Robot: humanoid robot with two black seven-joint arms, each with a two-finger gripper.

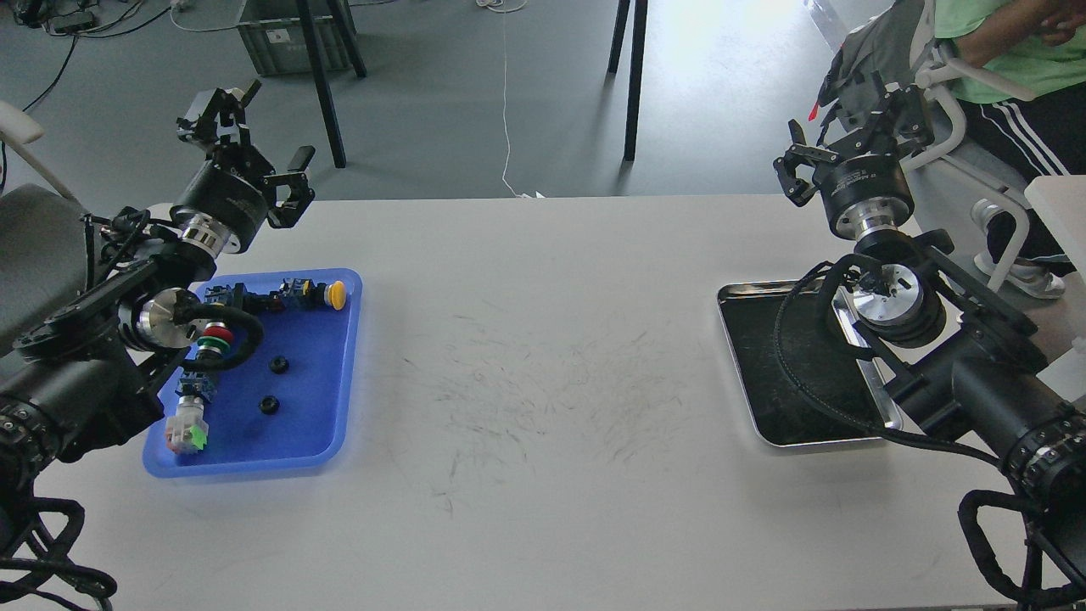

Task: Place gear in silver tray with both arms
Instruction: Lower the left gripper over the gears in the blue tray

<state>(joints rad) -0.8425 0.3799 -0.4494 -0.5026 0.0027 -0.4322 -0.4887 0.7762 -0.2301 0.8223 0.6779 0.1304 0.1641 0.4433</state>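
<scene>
Fingers (254, 127) of the left arm are seen spread apart and empty, raised above the far corner of the blue tray (339, 407); fingers (797, 165) of the right arm are likewise held apart with nothing between them, lifted beyond the far edge of the silver tray (747, 373).

Nearest on the desk (543, 382), at the left, the blue tray is found holding switch parts and push-buttons, and two small, dark, round pieces (278, 365) that are judged to be the gears; they are too small for teeth to be made out. Well apart, at the right, the silver tray is seen partly covered by the right arm, its dark reflective floor bare where visible, its rim bright.

No gear is gripped, so the task is judged to be at its start. A descent of the left fingers over one dark piece is called for next, then a hand-over or carry across the desk.
</scene>
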